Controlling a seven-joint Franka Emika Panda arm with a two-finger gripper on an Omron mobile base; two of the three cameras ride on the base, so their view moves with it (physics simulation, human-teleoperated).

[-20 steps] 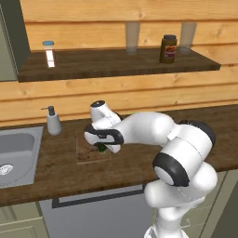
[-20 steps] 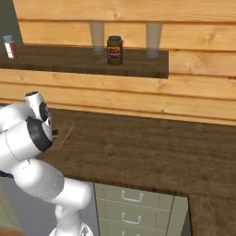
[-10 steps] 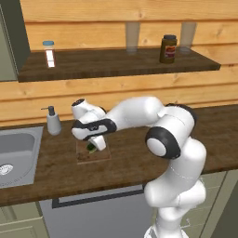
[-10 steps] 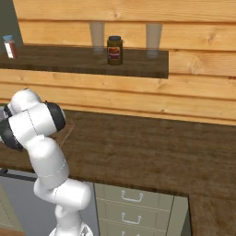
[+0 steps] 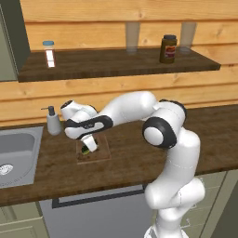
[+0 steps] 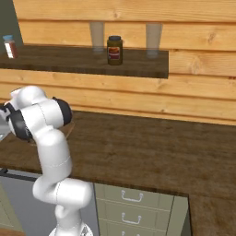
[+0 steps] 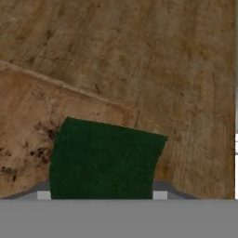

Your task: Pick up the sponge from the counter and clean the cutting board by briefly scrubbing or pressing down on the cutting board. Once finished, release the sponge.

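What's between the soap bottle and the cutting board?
Just bare counter. In the left base view, a short strip of dark wood separates the soap bottle from the cutting board, where the gripper holds the sponge.

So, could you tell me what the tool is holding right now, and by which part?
The tool holds the sponge over the cutting board; its near end sits at the fingers, though the exact contact is hidden.

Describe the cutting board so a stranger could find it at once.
On the long dark counter, just right of the grey sink and the soap bottle, lies the cutting board. It is thin, paler brown, stained, outlined, with the green sponge on it.
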